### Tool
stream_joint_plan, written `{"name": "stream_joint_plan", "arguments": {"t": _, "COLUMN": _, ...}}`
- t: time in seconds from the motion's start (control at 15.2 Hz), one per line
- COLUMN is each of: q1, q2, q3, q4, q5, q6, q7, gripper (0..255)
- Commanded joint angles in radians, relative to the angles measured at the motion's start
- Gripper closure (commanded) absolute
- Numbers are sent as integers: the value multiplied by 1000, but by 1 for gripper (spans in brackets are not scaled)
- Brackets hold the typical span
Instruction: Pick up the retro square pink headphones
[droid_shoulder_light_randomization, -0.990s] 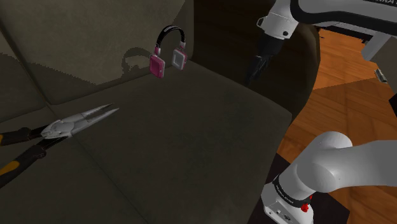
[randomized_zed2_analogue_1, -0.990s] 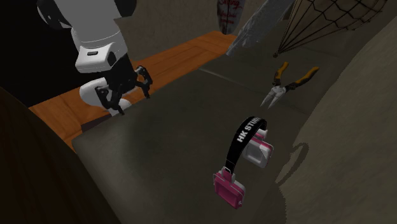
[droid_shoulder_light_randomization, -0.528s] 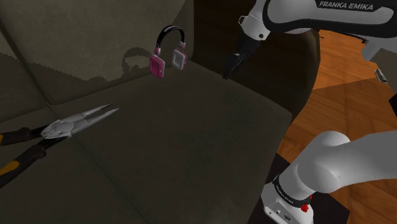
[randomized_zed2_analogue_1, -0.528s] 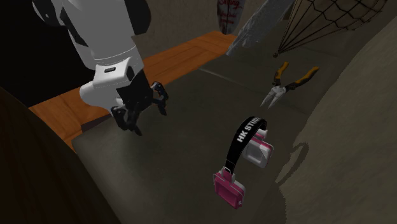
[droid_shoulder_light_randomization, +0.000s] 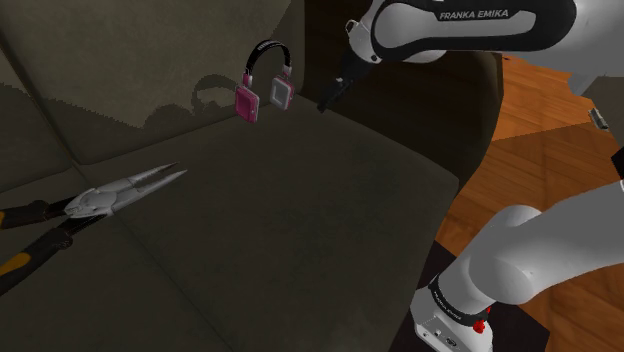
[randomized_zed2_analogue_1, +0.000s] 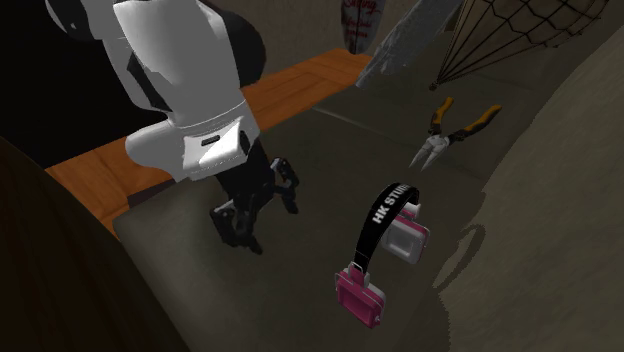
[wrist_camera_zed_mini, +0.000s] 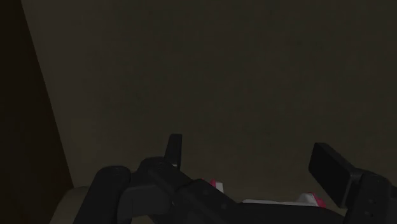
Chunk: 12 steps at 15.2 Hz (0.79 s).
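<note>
The pink headphones stand upright on the dark couch seat, against the backrest, with a black headband and square pink ear cups. In the second exterior view the headphones show white lettering on the band. My black gripper hovers just to the shoulder view's right of them, a little above the seat. From the second exterior view the gripper hangs to the left of the headphones, apart from them. The wrist view has the gripper open with nothing between its fingers, and pink corners of the headphones peek beside them.
Large pliers with black and yellow handles lie on the seat at the shoulder view's left; the same pliers lie in front of the headphones. The couch backrest rises behind. Wooden floor lies beyond the seat's edge.
The arm has swung across the couch towards the headphones and lower, bringing the gripper from over the seat's edge to just beside them. The headphones and pliers have not moved.
</note>
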Motion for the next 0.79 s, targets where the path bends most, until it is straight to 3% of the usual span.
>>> {"name": "stream_joint_plan", "arguments": {"t": 0.0, "q1": 9, "q2": 51, "q3": 1, "q4": 36, "q5": 8, "q6": 61, "q7": -20, "gripper": 0}}
{"name": "stream_joint_plan", "arguments": {"t": 0.53, "q1": 41, "q2": 262, "q3": 5, "q4": 210, "q5": 49, "q6": 258, "q7": -107, "gripper": 0}}
{"name": "stream_joint_plan", "arguments": {"t": 0.73, "q1": 43, "q2": 268, "q3": 5, "q4": 177, "q5": 57, "q6": 298, "q7": -116, "gripper": 0}}
